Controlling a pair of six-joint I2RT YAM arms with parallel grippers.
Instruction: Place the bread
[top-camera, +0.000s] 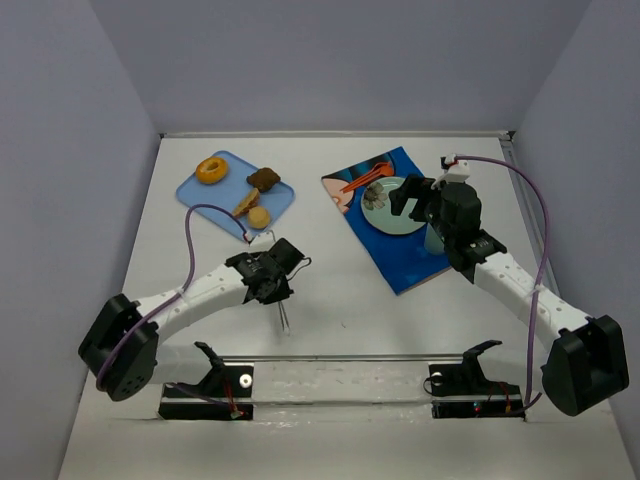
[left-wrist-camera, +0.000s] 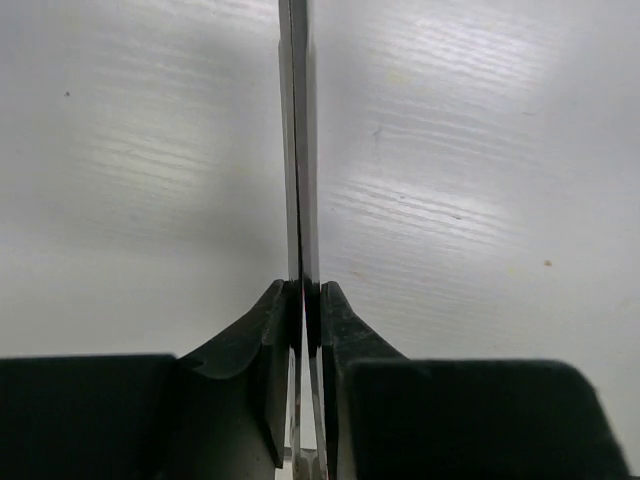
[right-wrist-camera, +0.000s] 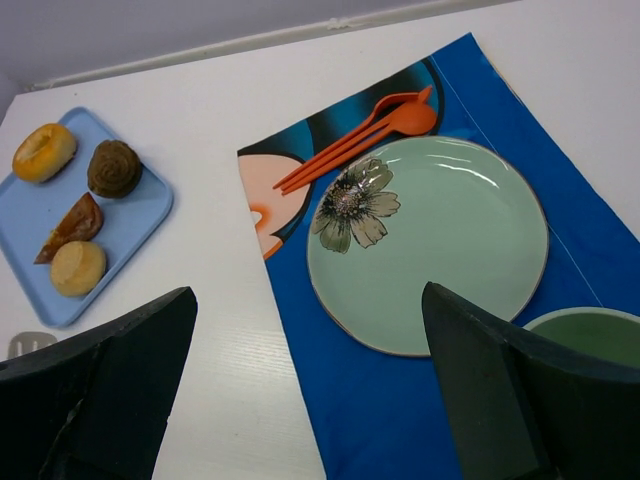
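Pinching thin tongs (left-wrist-camera: 298, 140) shut in left gripper (left-wrist-camera: 303, 300), likely for lifting bread (top-camera: 259, 216) off the upper-left tray (top-camera: 195, 193). Hovering right gripper (right-wrist-camera: 310, 390) spread wide over the plate (right-wrist-camera: 450, 240)

Soft, even light is coming from overhead, leaving the white table (top-camera: 350, 290) bright and laying only faint shadows beneath the arms. At the left wrist, pale glare bands are streaking the tabletop and the metal strip (left-wrist-camera: 298, 150) is showing dark. At the right wrist, the near fingers (right-wrist-camera: 500, 400) are looking dark while the plate (right-wrist-camera: 450, 250) is catching a mild sheen.
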